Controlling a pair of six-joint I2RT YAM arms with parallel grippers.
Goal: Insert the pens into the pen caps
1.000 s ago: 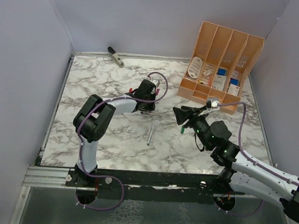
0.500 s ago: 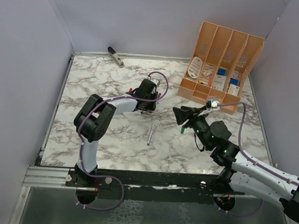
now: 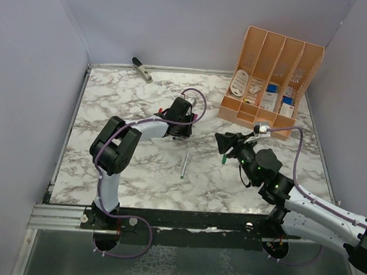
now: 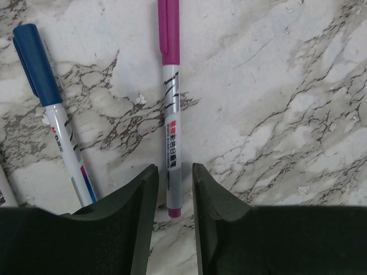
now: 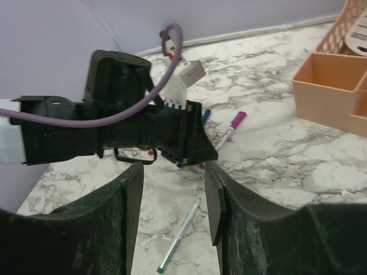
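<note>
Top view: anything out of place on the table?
One pen with a green tip lies uncapped, alone mid-way across the table, apart from the capped magenta pen and blue pen farther back. Nothing looks spilled or damaged.

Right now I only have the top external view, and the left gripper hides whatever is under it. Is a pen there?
Observer: Yes. The left wrist view shows a magenta-capped pen lying on the marble, its tail end between the open fingers of the left gripper, not pinched.
Operator: Anything beside it?
Observer: A blue-capped pen lies just left of it in that view.
Operator: Is the loose pen mid-table capped?
Observer: No cap shows in the right wrist view; only a small green end.
</note>
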